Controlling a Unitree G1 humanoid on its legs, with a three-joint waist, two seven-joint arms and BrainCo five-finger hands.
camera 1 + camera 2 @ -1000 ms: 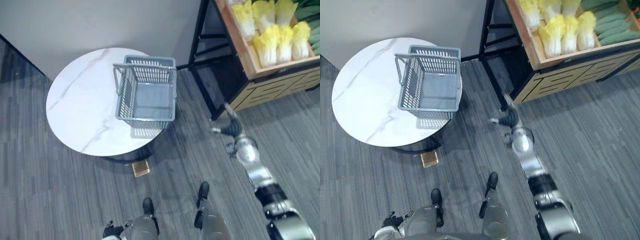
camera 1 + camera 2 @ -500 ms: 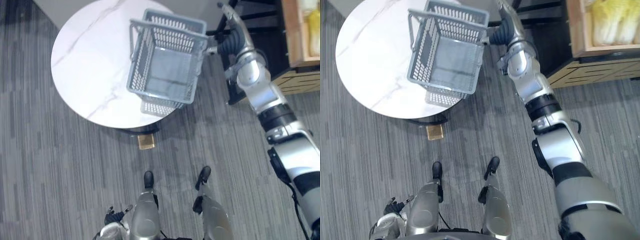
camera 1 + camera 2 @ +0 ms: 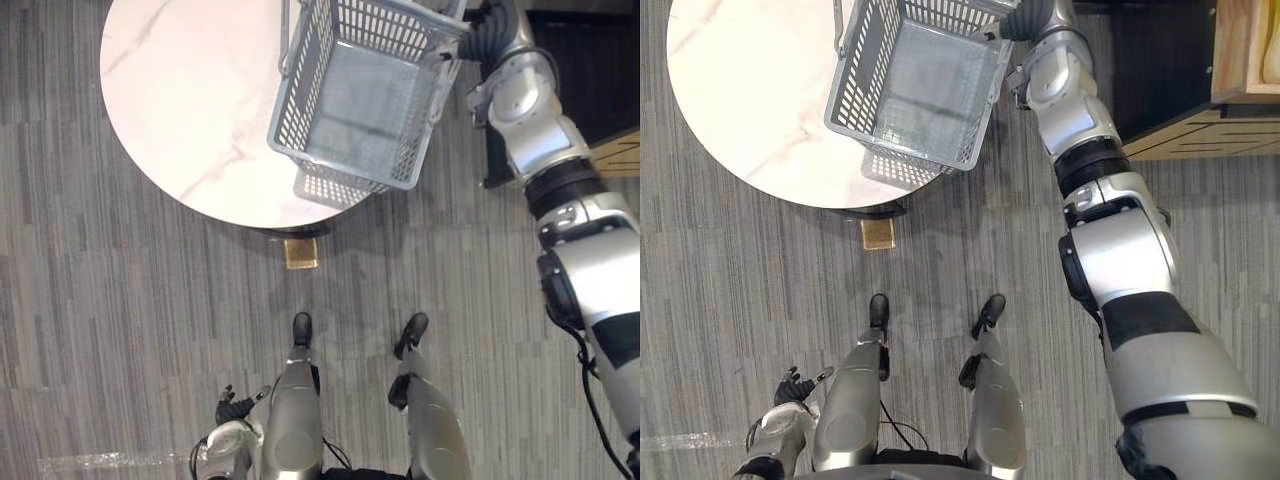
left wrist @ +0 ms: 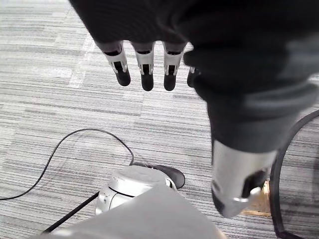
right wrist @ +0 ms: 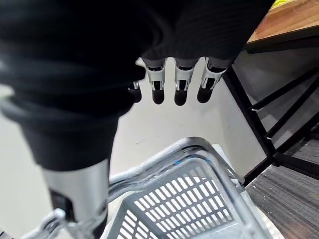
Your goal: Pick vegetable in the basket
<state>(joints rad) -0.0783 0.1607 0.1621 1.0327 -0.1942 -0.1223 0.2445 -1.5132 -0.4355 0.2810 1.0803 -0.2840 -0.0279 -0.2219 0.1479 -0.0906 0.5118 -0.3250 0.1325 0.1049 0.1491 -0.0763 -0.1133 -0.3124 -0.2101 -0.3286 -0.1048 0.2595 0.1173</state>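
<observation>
Fingers (image 5: 181, 82) straight on R hand (image 5: 99, 74), near basket (image 5: 189, 209) on table (image 3: 180, 100).

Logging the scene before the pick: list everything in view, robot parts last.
Table: one, white marbled, round, ahead and to the robot's left.
Basket: one, grey plastic mesh, on the table at its right edge.
Small square object: one, tan, on the floor by the table's near edge.
Metal frame: one, black, right of the basket.
Wooden stand: one, light brown, far right.
Carpet: grey, striped.
Left robot hand: fingers straight, low by the robot's side.
Right robot hand: fingers straight, above the basket's rim.
</observation>
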